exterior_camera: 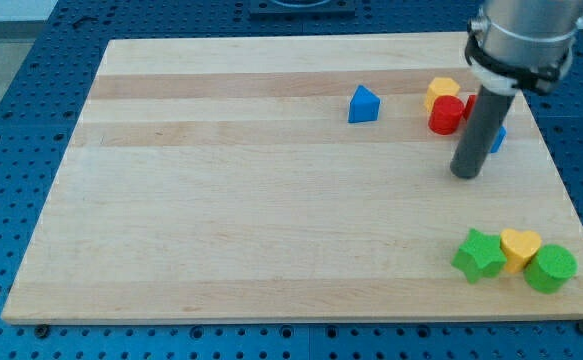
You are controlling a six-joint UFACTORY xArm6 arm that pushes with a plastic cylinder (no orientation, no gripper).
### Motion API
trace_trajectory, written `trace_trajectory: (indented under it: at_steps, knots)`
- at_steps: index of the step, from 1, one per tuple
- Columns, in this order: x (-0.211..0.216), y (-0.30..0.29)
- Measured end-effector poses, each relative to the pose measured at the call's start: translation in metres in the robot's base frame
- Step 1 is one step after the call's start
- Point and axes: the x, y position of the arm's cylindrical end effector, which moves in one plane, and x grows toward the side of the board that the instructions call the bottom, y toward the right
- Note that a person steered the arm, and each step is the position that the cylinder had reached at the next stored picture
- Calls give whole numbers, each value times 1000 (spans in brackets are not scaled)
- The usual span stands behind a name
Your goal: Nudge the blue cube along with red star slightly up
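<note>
My tip (465, 175) rests on the board at the view's right, just below a cluster of blocks. The blue cube (498, 138) is mostly hidden behind the rod; only a sliver shows at the rod's right side, up and right of the tip. A red cylinder (446, 116) sits up and left of the tip. A small bit of another red block (469, 103), probably the red star, shows between the cylinder and the rod. A yellow block (442, 92) sits just above the red cylinder.
A blue triangular block (364, 104) lies left of the cluster. A green star (478, 255), a yellow heart (520, 247) and a green cylinder (550, 268) sit together at the view's bottom right. The board's right edge (561, 190) is close to the tip.
</note>
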Motion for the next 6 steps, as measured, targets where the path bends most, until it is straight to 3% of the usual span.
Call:
trace_trajectory:
  at_steps: [1,5,6]
  knots:
    - [23,0]
    - [6,30]
    - [-16,31]
